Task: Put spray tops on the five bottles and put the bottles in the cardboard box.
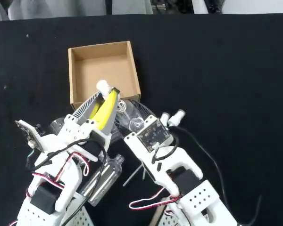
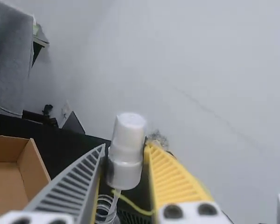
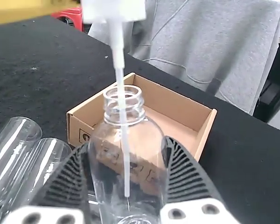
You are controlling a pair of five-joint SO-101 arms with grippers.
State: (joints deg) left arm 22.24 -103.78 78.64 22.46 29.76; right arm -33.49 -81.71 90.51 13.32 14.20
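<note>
My left gripper (image 1: 105, 92), with one grey and one yellow finger, is shut on a white spray top (image 2: 127, 144) just in front of the cardboard box (image 1: 101, 70). The top's thin tube hangs down through the neck of a clear bottle (image 3: 126, 154). That bottle stands upright with my right gripper (image 3: 126, 145) shut around its body between black ribbed fingers (image 3: 186, 172). The spray top's head (image 3: 114, 9) sits well above the bottle's rim. The box (image 3: 179, 116) looks empty.
Two clear bottles (image 3: 16, 137) (image 3: 39, 158) lie side by side next to the held one. Another bottle (image 1: 106, 175) lies between the arms' bases. Two white spray tops (image 1: 172, 117) lie beside the right arm. The black table stretches open to the right.
</note>
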